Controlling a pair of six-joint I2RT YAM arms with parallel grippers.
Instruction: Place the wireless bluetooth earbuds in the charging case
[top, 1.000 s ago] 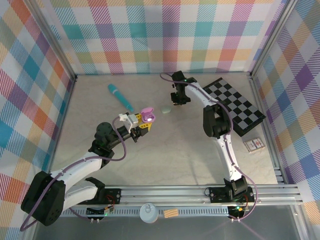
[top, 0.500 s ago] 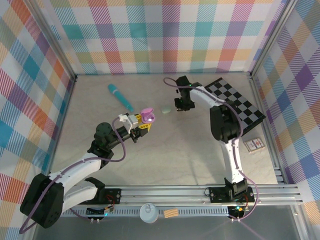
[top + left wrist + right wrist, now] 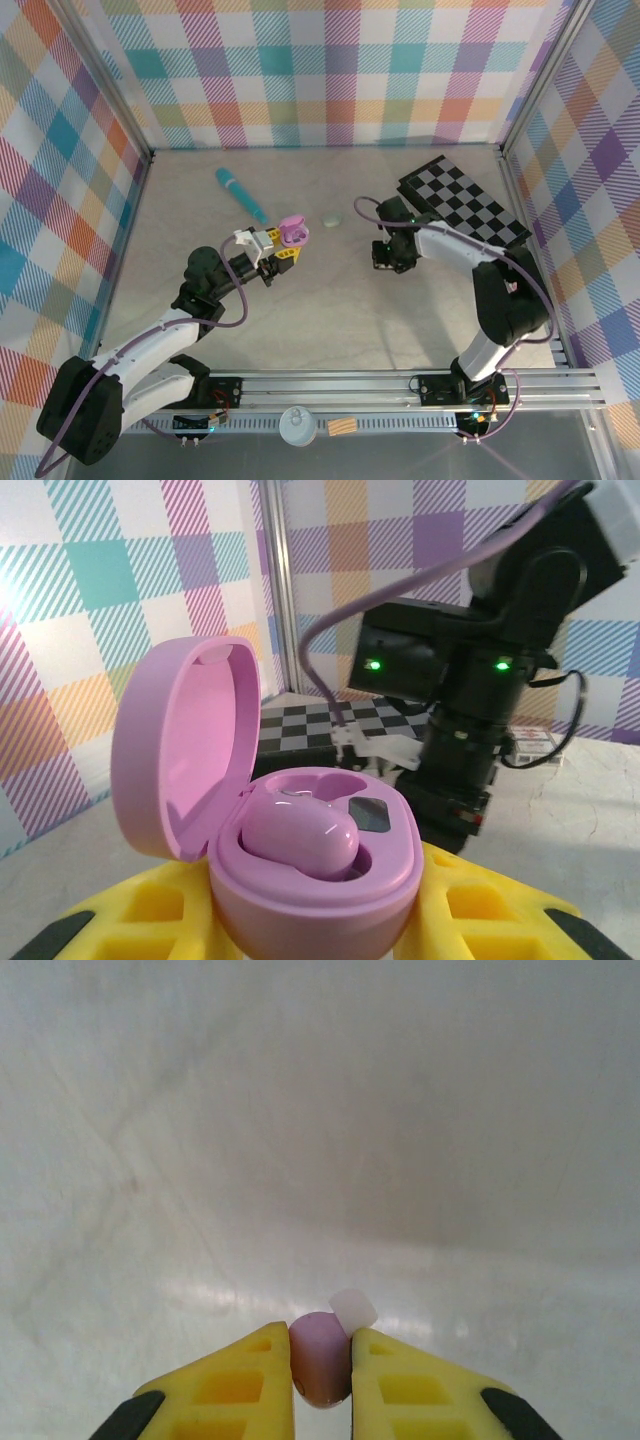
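My left gripper (image 3: 312,925) is shut on the open pink charging case (image 3: 330,895), held lid-up above the table. One purple earbud (image 3: 298,835) lies in one of its wells; the well behind it holds nothing. In the top view the case (image 3: 294,231) sits at the tip of the left gripper (image 3: 279,244), left of centre. My right gripper (image 3: 322,1362) is shut on a second purple earbud (image 3: 320,1370) with a white tip (image 3: 352,1310), just above the bare table. In the top view the right gripper (image 3: 386,256) is right of the case, with a gap between them.
A small pale green piece (image 3: 332,219) lies on the table right of the case. A teal stick (image 3: 240,193) lies at the back left. A checkerboard (image 3: 465,205) is at the back right, a small card box (image 3: 508,288) near the right wall. Plaid walls enclose the table.
The right arm has swung from beside the pale green piece at the back toward the near right, gripper newly shut. The left arm and case have barely moved.
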